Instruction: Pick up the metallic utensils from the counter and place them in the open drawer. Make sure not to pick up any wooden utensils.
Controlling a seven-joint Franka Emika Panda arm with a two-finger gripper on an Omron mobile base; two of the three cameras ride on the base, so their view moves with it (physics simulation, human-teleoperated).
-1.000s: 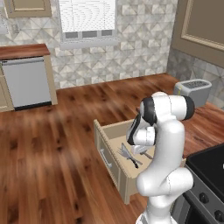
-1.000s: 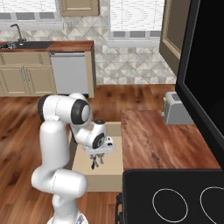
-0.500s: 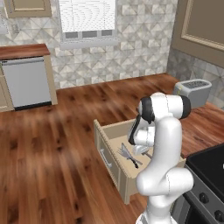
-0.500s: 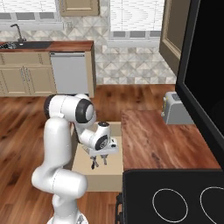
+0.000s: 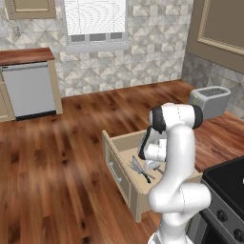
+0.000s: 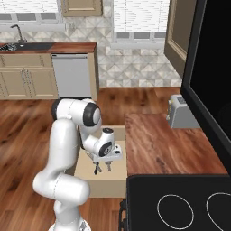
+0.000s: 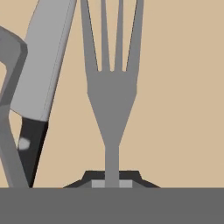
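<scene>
Jaws closed on a fork (image 7: 112, 100) by its handle, tines pointing straight away along the jaws' line, still lying on the open drawer (image 5: 125, 164) floor beside the knife (image 7: 37, 83) already lying inside.

The fork (image 7: 111, 92) looks like matt grey metal, smooth and unmarked. The knife (image 7: 41, 65) has a pale metal blade and a glossy black handle. The open drawer (image 5: 125, 164) is smooth matt beige; the counter (image 6: 162, 144) is polished reddish wood grain.
</scene>
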